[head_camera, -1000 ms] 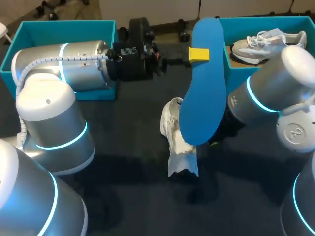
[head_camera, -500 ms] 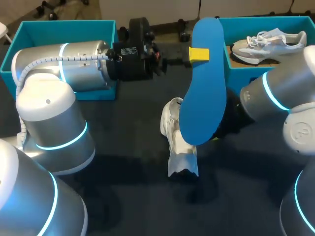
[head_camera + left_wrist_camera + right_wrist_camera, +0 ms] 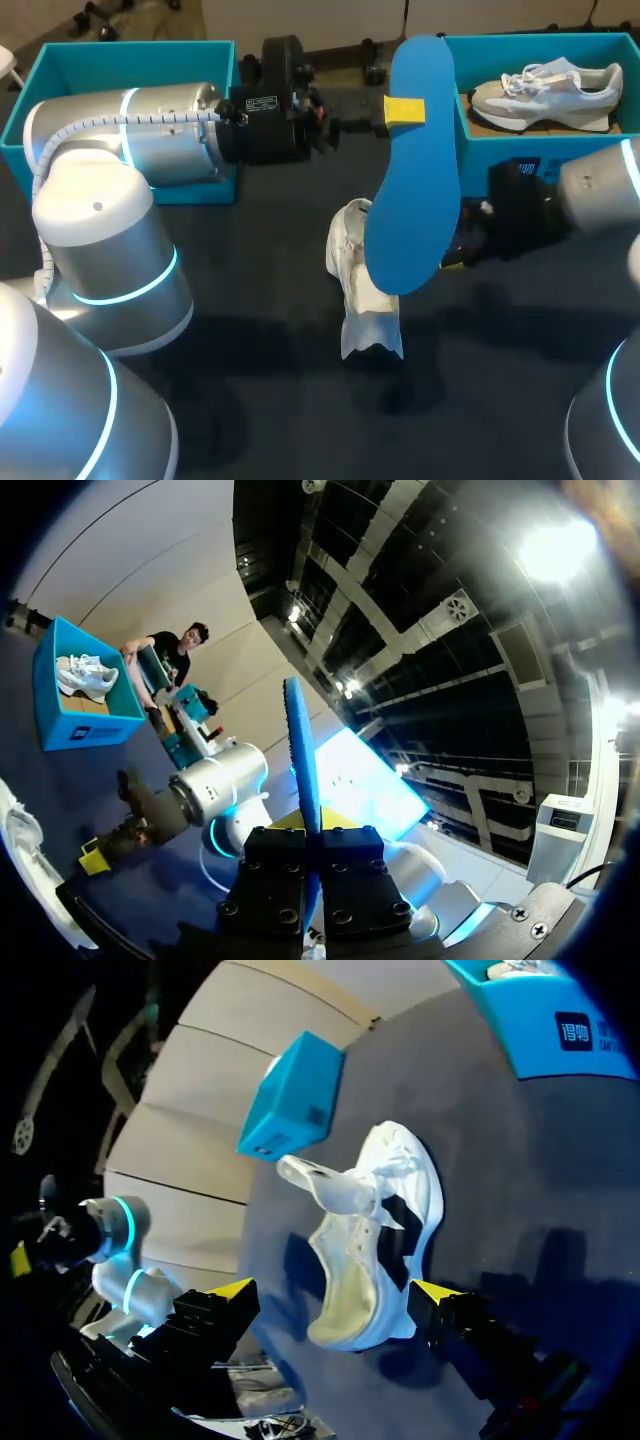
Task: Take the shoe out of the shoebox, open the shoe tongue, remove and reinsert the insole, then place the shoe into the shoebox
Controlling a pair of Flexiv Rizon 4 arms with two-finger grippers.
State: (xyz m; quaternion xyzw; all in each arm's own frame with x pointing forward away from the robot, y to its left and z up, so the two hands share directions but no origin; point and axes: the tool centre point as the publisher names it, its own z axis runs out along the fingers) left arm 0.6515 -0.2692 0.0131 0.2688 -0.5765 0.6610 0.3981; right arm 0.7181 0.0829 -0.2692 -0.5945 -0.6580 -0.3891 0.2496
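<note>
A white shoe (image 3: 360,290) lies on the dark table, its tongue pulled out; in the right wrist view this shoe (image 3: 375,1250) stands on its sole, opening toward the camera. Above it my left gripper (image 3: 404,110) is shut on a blue insole (image 3: 415,170) that hangs upright. The left wrist view shows the insole (image 3: 300,750) edge-on, clamped in the gripper (image 3: 312,835). My right gripper (image 3: 455,255) sits just right of the shoe, partly hidden by the insole. Its yellow fingertips (image 3: 232,1290) stand wide apart, the gripper (image 3: 335,1295) open with the shoe ahead of it.
A teal shoebox (image 3: 500,140) at the back right holds a second grey-white sneaker (image 3: 545,90). Another teal box (image 3: 60,70) stands at the back left, behind my left arm. Bare dark table lies in front of the shoe.
My right arm has swung back to the right and up, uncovering the sneaker in the right box. Its gripper stays by the shoe. Left arm and insole have not moved.
</note>
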